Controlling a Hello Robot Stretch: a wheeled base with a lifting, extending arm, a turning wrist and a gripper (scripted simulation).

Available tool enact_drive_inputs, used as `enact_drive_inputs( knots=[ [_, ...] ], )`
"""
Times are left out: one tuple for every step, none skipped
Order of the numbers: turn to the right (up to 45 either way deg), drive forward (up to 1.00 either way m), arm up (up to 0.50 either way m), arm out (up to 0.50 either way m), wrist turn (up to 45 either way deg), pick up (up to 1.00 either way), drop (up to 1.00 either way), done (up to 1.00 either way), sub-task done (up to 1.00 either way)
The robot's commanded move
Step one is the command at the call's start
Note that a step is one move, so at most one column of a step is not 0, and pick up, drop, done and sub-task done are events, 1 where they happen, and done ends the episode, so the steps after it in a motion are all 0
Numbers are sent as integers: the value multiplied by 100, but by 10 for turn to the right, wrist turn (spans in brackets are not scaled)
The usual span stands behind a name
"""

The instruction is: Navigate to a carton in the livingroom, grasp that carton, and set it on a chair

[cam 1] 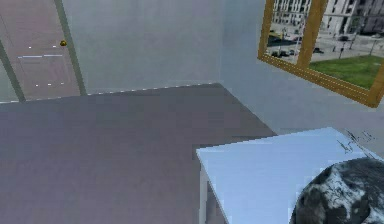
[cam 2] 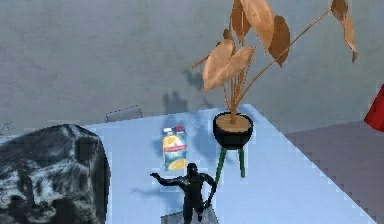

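Note:
A small carton (cam 2: 176, 148), white with red, yellow and orange print, stands upright on a pale blue-white table (cam 2: 290, 185) in the arm side view, near the table's middle. Just right of it stands a potted plant (cam 2: 233, 128) with broad brown leaves, in a black pot on green legs. In front of the carton stands a small dark statuette (cam 2: 191, 190) of a figure with its arms out.
A dark marbled lump (cam 2: 50, 175) lies on the table's left end; the same lump (cam 1: 345, 195) and table (cam 1: 260, 165) are at the forward view's lower right. Bare floor (cam 1: 110, 140) leads to a door (cam 1: 40, 50). A window (cam 1: 325, 40) is at the right. A red thing (cam 2: 377, 108) pokes in.

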Motion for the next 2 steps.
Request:
enact_drive_inputs(
  knots=[
    [0,0,50,0,0,0,0,0,0],
    [0,0,34,0,0,0,0,0,0]
  ],
)
